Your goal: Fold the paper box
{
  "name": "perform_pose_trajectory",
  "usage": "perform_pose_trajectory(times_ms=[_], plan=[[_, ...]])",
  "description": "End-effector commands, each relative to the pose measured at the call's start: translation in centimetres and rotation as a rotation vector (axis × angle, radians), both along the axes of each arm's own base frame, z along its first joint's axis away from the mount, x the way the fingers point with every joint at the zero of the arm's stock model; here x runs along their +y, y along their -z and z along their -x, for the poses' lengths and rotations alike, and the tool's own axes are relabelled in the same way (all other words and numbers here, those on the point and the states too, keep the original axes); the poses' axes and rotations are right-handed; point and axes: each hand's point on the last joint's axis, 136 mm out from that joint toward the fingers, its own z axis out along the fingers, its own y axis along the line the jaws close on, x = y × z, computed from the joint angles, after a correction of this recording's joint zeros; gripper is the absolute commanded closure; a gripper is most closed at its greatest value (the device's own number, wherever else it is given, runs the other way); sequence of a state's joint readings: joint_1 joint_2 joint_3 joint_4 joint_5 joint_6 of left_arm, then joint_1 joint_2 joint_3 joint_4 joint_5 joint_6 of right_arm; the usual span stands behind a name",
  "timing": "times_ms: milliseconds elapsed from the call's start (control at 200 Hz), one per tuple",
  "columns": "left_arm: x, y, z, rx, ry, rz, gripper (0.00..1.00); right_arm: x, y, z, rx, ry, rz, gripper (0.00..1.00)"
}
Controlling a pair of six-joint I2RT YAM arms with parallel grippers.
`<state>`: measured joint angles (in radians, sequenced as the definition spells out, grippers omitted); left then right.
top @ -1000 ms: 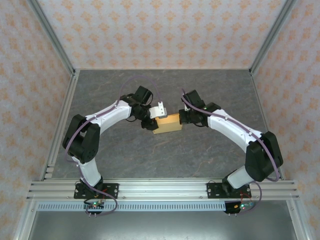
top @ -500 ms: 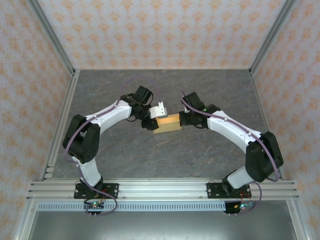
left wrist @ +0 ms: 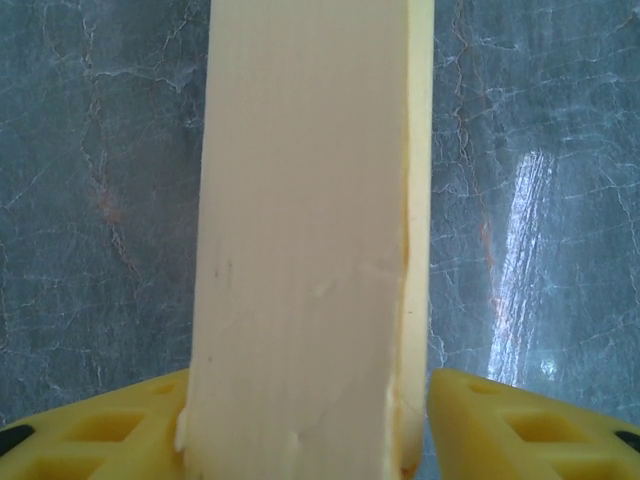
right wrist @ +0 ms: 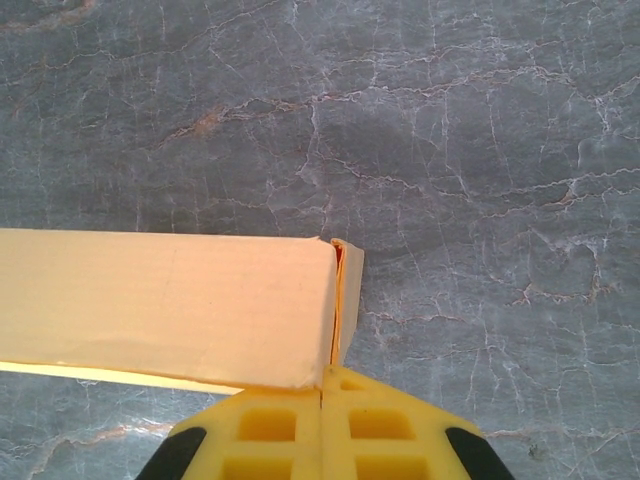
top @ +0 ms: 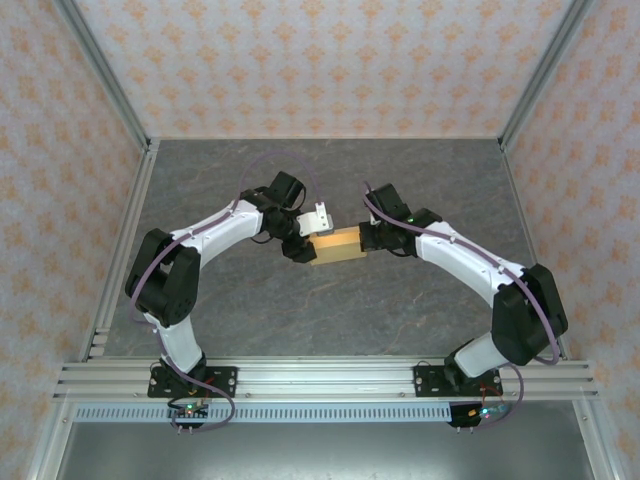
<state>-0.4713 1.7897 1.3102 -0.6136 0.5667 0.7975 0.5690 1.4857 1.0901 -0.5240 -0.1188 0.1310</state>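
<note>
Left claw [left wrist: 308, 415]: released; yellow fingers [left wrist: 470, 400] sat astride one end of the paper box [left wrist: 300, 200], with a slim gap at the right-hand finger.
Right claw [right wrist: 322, 405]: clenched, tips met at the box's other end corner; could not tell whether any card was pinched.
Paper box: one small closed rectangular shape, lying on the grey bench [top: 300, 310] between the claws; its inside was hidden.
Count: one box, two claws.

The table [top: 300, 320] lies open on every side — the paper box [top: 336, 246] blocks the middle.
</note>
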Motion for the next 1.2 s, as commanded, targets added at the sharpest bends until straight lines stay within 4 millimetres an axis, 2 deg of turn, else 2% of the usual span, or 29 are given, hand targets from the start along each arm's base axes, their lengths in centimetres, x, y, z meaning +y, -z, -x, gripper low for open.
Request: perform_pose_trajectory(times_ms=[0,310,405,586,706,856,1066,1196], plan=[[0.4,-0.3,-0.1,0.007,-0.023,-0.011,0.39,-0.6,-1.4,0.0,-0.035,0.022,0.005,1.00],[1.1,-2.1,-0.4,-0.012,-0.093,0.037,0.28,-0.5,-1.2,-0.1,-0.029,0.023,0.009,1.00],[1.5,-2.5,-0.6,-0.031,-0.155,0.048,0.27,-0.5,-1.1,-0.1,-0.025,0.023,0.007,1.00],[1.9,-4.8,-0.4,-0.056,-0.272,0.128,0.27,-0.3,-1.0,-0.2,-0.024,0.021,0.005,1.00],[2.7,-6.2,-0.8,-0.072,-0.431,0.193,0.30,-0.3,-1.1,-0.2,-0.025,0.021,0.003,1.00],[3.9,-5.4,-0.3,-0.049,-0.587,0.188,0.35,-0.3,-1.1,-0.1,-0.025,0.019,-0.003,1.00],[2.7,-4.7,0.9,-0.041,-0.567,0.178,0.38,-0.3,-1.1,-0.1,-0.027,0.019,-0.005,1.00],[1.9,-4.3,0.7,-0.054,-0.550,0.132,0.47,-0.3,-1.3,-0.1,-0.030,0.021,-0.005,1.00]])
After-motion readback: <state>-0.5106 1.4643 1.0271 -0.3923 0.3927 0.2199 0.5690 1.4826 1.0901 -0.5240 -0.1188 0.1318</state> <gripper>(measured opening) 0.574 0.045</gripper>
